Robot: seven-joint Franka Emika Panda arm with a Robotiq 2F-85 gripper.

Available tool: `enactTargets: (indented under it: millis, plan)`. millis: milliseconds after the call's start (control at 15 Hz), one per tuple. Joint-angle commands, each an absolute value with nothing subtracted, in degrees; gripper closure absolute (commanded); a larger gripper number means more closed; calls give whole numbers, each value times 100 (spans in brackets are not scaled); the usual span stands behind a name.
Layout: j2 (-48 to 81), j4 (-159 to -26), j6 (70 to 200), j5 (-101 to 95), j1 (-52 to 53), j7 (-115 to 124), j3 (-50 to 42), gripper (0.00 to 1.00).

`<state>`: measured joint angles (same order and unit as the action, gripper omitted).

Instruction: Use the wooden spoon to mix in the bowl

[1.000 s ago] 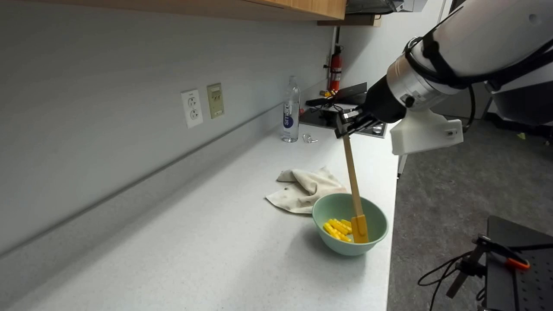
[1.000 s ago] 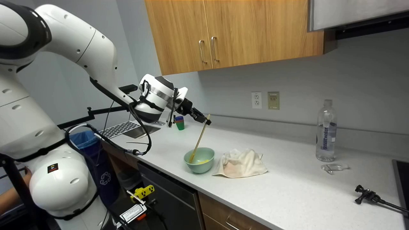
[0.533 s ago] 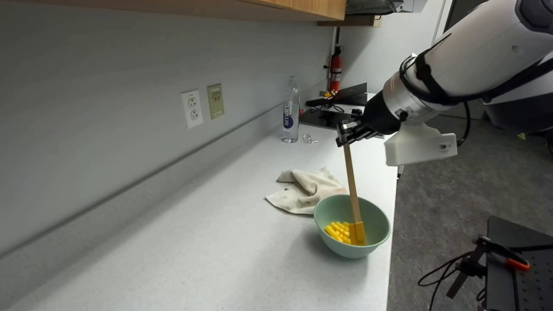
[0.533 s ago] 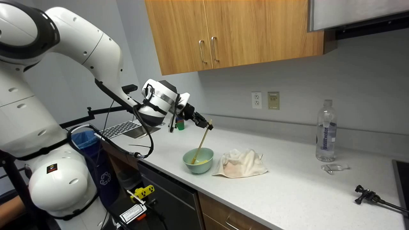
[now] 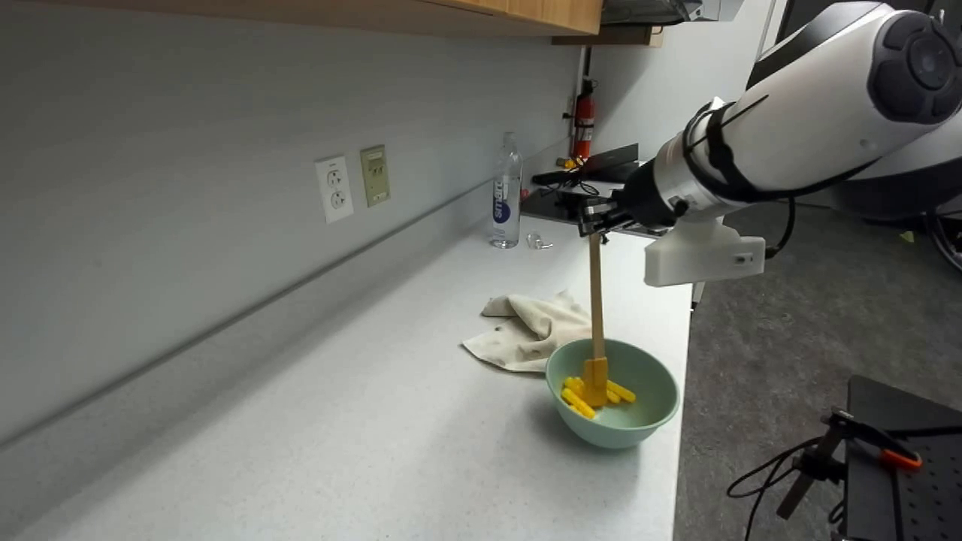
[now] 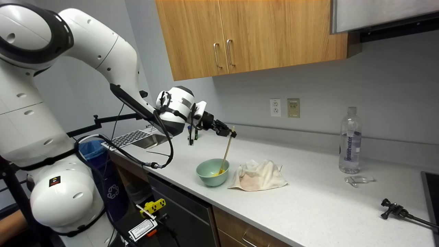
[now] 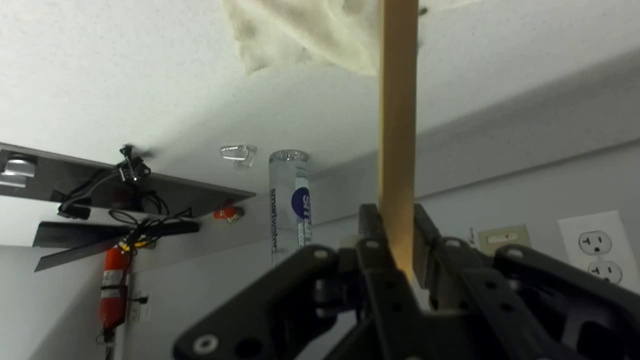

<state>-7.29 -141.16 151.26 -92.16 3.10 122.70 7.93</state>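
Basically, gripper (image 7: 396, 216) pinched tight on the wooden spoon (image 5: 596, 293), fingers (image 7: 371, 227) one each side of the handle near its upper end, gap only as wide as the wood between them. Handle tip pokes out past the fingers in an exterior view. Spoon tilted, running down into the bowl (image 5: 612, 434); its orange-yellow head sits among the yellow pieces (image 5: 579, 403), some showing on either side. Head on bowl bottom or not, can't tell.

Bowl upright on the white counter (image 5: 338, 428), near the front edge. Whitish cloth (image 6: 259, 176) crumpled just beside it; touching or apart, can't tell. White arm (image 6: 103, 41) angled down to the gripper, black cable (image 6: 155, 165) looping below it.

Farther off: water bottle (image 6: 350, 147) upright near the wall (image 6: 247, 99), well apart from the bowl. Small clear thing (image 6: 358, 180) lying just beside the bottle's base, too small to identify. Black mount (image 6: 396, 210) on the counter near the dark cooktop (image 6: 433, 192). On the wall, white outlet (image 6: 275, 107) and beige plate (image 6: 293, 108) side by side, wood cabinet (image 6: 257, 37) above. Red fire extinguisher (image 5: 585, 124) at the far end in an exterior view. Blue bin (image 6: 92, 151) partly hidden behind the arm.
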Motion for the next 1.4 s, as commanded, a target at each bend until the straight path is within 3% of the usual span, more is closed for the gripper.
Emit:
enactTargets:
  millis: [0,533,1000,1333]
  plan:
    - [-708,-13958,14563,-9938,306,13029,865,96]
    - [-974,-13992,14540,-9557,544,12567,684,96]
    - [-1324,-14266,15462,-7666,616,10808,602,96]
    - [-1293,-14480,15353,-7033,576,10287,723,96]
